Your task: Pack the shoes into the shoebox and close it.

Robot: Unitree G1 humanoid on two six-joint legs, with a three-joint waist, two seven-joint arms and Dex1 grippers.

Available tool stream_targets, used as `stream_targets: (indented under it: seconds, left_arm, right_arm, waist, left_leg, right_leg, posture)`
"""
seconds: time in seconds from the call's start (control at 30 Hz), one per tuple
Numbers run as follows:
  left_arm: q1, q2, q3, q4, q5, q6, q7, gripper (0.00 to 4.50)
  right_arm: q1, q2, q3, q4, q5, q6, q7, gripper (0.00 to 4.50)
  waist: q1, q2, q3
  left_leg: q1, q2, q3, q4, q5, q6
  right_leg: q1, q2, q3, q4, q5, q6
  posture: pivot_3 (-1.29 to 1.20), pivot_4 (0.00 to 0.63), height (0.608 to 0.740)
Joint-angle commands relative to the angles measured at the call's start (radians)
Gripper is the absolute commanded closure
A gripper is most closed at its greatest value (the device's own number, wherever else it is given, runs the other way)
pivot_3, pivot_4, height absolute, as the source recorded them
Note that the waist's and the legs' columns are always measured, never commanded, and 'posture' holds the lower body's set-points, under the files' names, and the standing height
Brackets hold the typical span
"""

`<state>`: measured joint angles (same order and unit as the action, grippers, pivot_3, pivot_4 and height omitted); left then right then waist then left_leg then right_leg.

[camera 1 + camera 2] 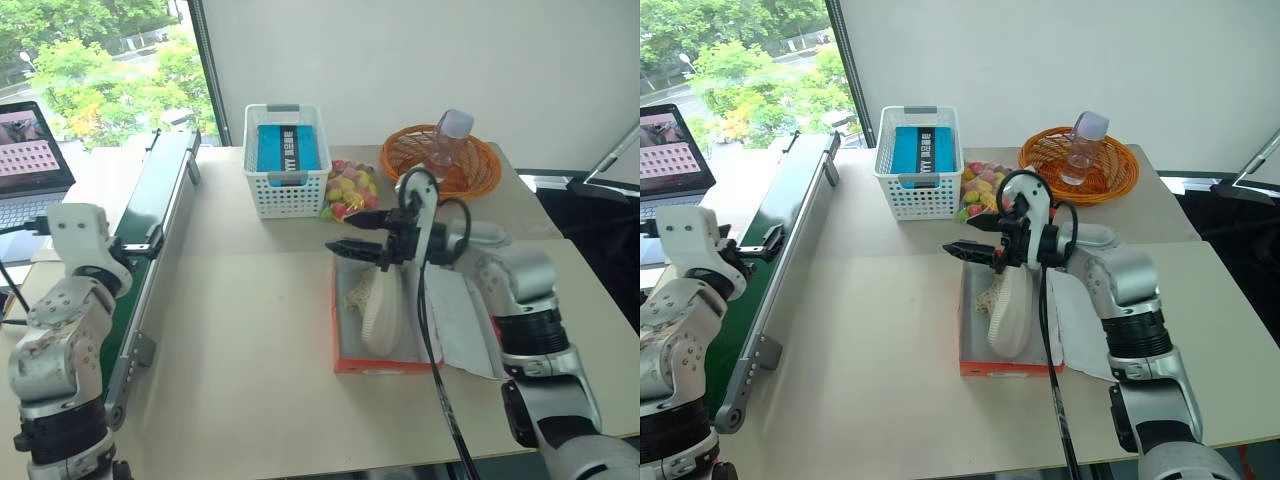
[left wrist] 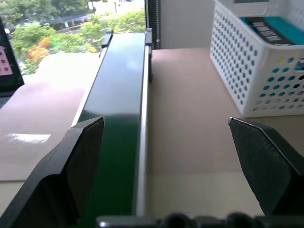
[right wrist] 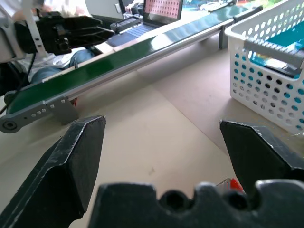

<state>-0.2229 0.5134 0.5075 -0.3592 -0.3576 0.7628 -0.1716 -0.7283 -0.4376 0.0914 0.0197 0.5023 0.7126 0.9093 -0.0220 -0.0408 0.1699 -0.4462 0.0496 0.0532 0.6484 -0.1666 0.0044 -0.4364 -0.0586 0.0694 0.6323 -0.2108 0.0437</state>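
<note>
The red-orange shoebox lies open on the table right of centre, and a white sheet spreads out over its right side. A cream shoe lies inside it on its side. I cannot tell whether the cream laced shape beside it belongs to that shoe or to another. My right gripper hovers over the box's far end, pointing left, open and holding nothing. My left gripper is far to the left over the green conveyor, open and empty.
At the back stand a white lattice basket holding a blue packet, a bag of coloured sweets, and an orange wicker bowl with a clear bottle. A laptop sits far left.
</note>
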Motion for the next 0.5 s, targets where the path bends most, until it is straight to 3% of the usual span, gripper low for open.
stream_targets:
  seconds: [0.03,0.5]
  left_arm:
    - [0.024,-0.003,0.060,0.005,-0.009,-0.077,-0.012,0.02]
    - [0.006,-0.019,-0.004,0.153,0.018,-0.184,-0.027,0.02]
  right_arm:
    - [-0.011,0.009,0.009,0.017,-0.034,-0.078,0.013,0.00]
    - [0.017,0.021,0.001,0.011,-0.059,-0.072,-0.019,0.00]
  waist:
    - [0.006,0.000,0.000]
    - [0.008,0.000,0.000]
  left_leg:
    - [0.000,0.000,0.000,0.000,0.000,0.000]
    - [0.000,0.000,0.001,-0.001,0.000,0.000]
  right_leg:
    - [0.000,0.000,0.000,0.000,0.000,0.000]
    - [0.000,0.000,-0.001,0.000,0.000,-0.001]
  posture:
    - [0.00,0.150,0.740]
    - [0.00,0.150,0.740]
